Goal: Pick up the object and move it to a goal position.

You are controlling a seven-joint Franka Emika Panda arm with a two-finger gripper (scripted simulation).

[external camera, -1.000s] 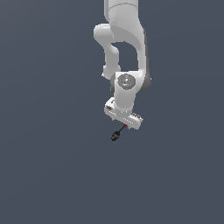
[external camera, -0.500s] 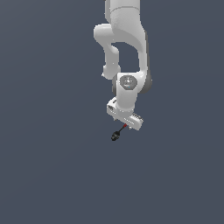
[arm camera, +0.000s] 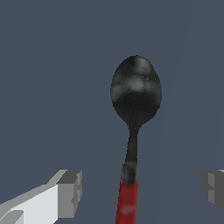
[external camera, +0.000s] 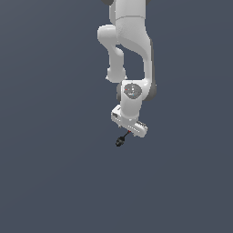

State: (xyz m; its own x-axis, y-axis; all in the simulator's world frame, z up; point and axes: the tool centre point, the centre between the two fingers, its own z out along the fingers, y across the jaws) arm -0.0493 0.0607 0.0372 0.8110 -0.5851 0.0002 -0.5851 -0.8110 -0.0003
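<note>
The object is a small spoon with a red handle and a black bowl. In the exterior view it (external camera: 121, 139) sticks out from under the white gripper (external camera: 129, 130), black end towards the exterior view's left. In the wrist view the black bowl (arm camera: 136, 92) lies ahead and the red handle (arm camera: 127, 202) runs back between the two grey fingertips (arm camera: 70, 192). The fingertips stand wide apart on either side of the handle and do not touch it. The gripper (arm camera: 140, 190) is open around the handle.
The ground is a plain dark grey-blue surface (external camera: 54, 173) with no other objects in sight. The white arm (external camera: 129, 41) comes down from the top of the exterior view.
The arm and gripper have come down slightly over the spoon. The spoon has not moved.
</note>
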